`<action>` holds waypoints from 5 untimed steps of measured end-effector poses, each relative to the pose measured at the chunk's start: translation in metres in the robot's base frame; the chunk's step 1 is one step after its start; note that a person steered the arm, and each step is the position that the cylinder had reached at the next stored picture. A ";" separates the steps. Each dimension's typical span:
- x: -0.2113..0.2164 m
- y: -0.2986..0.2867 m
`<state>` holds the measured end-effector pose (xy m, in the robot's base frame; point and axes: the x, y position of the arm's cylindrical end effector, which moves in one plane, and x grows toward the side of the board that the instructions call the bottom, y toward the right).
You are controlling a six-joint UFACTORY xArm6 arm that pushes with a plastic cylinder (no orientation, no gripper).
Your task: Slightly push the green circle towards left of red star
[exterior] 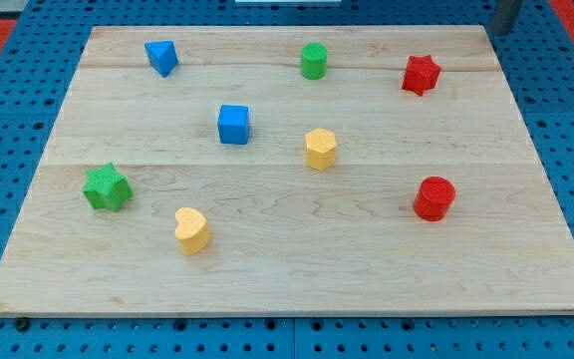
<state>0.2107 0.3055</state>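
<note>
The green circle stands near the board's top edge, a little right of centre. The red star lies to its right, at about the same height, with a wide gap between them. My tip shows as a dark rod end at the view's top right, just past the board's far right corner. It is up and to the right of the red star and far from the green circle, touching no block.
A blue triangle sits at the top left and a blue cube below it. A yellow hexagon is at centre. A green star, a yellow heart and a red circle lie lower. The wooden board rests on a blue mat.
</note>
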 end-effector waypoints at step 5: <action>0.127 -0.191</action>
<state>0.3379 0.1144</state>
